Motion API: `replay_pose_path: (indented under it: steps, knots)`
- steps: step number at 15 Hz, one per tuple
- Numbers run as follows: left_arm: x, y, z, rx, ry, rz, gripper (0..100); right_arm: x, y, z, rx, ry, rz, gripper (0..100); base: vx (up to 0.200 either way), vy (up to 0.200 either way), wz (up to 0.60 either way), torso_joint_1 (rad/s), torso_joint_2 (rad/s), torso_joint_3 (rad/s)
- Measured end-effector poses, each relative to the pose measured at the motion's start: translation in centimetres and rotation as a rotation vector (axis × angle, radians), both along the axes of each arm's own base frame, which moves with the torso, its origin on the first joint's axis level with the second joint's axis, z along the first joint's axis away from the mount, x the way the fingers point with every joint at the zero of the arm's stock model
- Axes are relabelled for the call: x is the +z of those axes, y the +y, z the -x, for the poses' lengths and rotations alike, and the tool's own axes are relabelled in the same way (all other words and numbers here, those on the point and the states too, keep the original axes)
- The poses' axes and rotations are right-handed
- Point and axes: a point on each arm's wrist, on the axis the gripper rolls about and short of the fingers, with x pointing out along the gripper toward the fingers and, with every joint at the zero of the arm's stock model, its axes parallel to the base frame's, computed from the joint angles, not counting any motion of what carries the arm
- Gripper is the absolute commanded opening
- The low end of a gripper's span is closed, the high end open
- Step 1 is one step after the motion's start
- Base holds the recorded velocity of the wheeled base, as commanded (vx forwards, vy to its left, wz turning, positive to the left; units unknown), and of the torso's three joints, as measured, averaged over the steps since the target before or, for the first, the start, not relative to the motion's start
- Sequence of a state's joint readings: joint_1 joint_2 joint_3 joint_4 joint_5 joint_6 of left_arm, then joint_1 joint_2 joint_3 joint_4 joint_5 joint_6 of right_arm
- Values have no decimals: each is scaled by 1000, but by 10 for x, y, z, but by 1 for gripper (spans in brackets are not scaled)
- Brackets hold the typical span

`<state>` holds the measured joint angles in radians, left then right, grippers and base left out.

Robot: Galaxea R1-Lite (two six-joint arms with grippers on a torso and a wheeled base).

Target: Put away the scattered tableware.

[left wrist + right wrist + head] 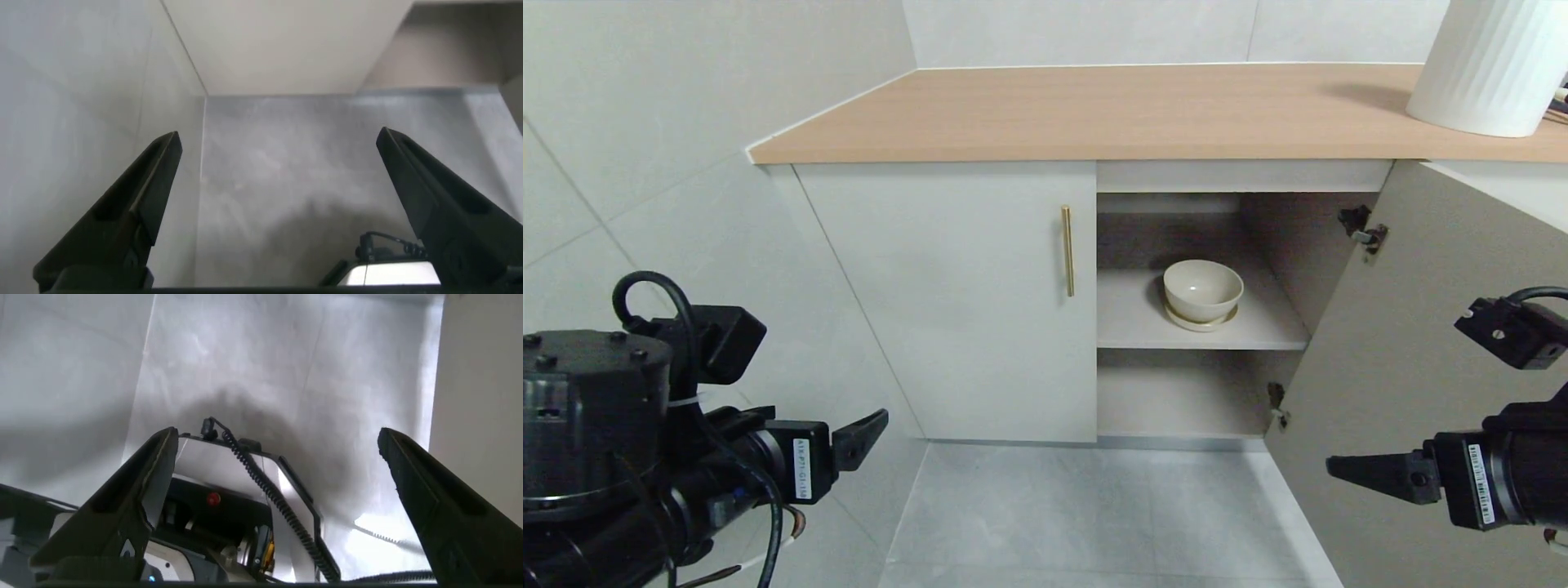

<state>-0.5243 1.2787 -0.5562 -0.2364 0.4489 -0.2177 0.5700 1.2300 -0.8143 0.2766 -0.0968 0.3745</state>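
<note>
Nearest us, our left gripper point(278, 135) and right gripper point(276, 434) hang low over the floor, both released, fingers spread wide and empty. We see the bowl point(1202, 290) sitting on a plate point(1201, 323) on the upper shelf point(1127, 322) behind the open door point(1413, 343). Beside it the left door point(947, 302) is shut. Above, a white pot point(1490, 65) stands on the counter point(1094, 114).

Black arms point(588, 408), looped cables point(647, 277), white labels point(802, 469), pointed jaws.
</note>
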Motion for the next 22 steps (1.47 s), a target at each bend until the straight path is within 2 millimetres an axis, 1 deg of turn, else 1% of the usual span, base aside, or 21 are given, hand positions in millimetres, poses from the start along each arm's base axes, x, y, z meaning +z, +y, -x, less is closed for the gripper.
replay_pose_path:
  steps: [5, 17, 22]
  knots:
    - [-2, 0, 1, -1, 6, -3, 100, -1, 0, 0, 3, 2, 1, 100, -200, 0, 0, 4, 2, 0]
    - [-6, 0, 2, -7, 20, -11, 100, -2, 0, 1, 1, 5, 5, 100, 0, 0, 0, 0, 0, 0]
    - [-7, 0, 1, -3, 24, -16, 100, -3, -1, 2, -1, 7, 9, 100, 0, -200, 0, 5, 2, -1]
